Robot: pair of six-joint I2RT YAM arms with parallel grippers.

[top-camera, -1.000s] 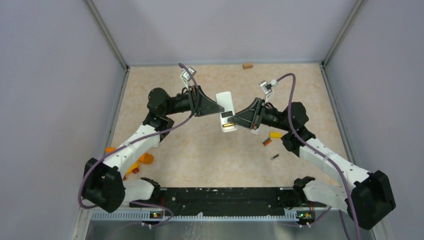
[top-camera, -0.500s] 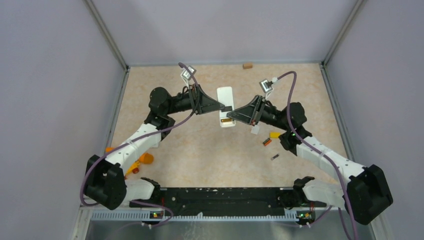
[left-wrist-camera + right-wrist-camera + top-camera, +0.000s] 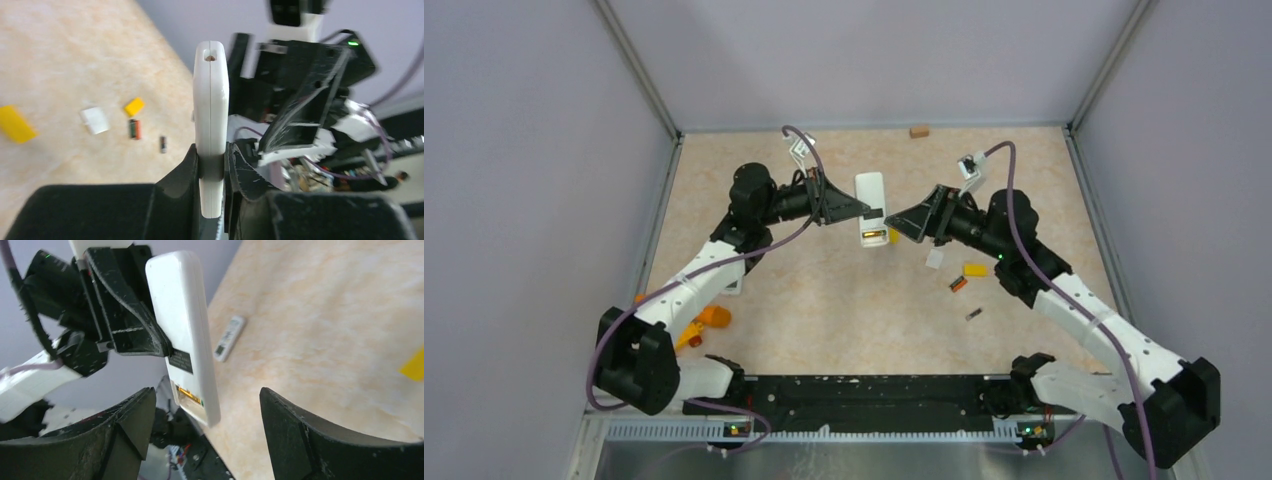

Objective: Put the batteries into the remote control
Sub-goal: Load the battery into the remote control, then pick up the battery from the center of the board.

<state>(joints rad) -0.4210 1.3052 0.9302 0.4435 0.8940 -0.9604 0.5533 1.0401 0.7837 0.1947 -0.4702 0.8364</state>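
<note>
The white remote control (image 3: 870, 188) hangs above the table, with my left gripper (image 3: 864, 212) shut on its middle. In the left wrist view the remote control (image 3: 211, 100) is edge-on, pinched between the jaws of my left gripper (image 3: 212, 162). Its pale recess faces the right wrist camera, and a gold-toned battery (image 3: 189, 394) lies in the recess. My right gripper (image 3: 206, 392) is open and empty, just right of the remote's lower end. An orange-and-black battery (image 3: 958, 284) and a dark battery (image 3: 973, 314) lie on the table.
A small white cover piece (image 3: 934, 258) and a yellow block (image 3: 974, 269) lie near the loose batteries. A second white remote with buttons (image 3: 229, 338) rests on the table. Orange parts (image 3: 709, 318) sit at the left, and a brown block (image 3: 918, 131) by the back wall.
My right gripper has opened and drawn back to the right from the remote's lower end, leaving the gold-toned battery in the recess. The left jaws have closed tighter on the remote.
</note>
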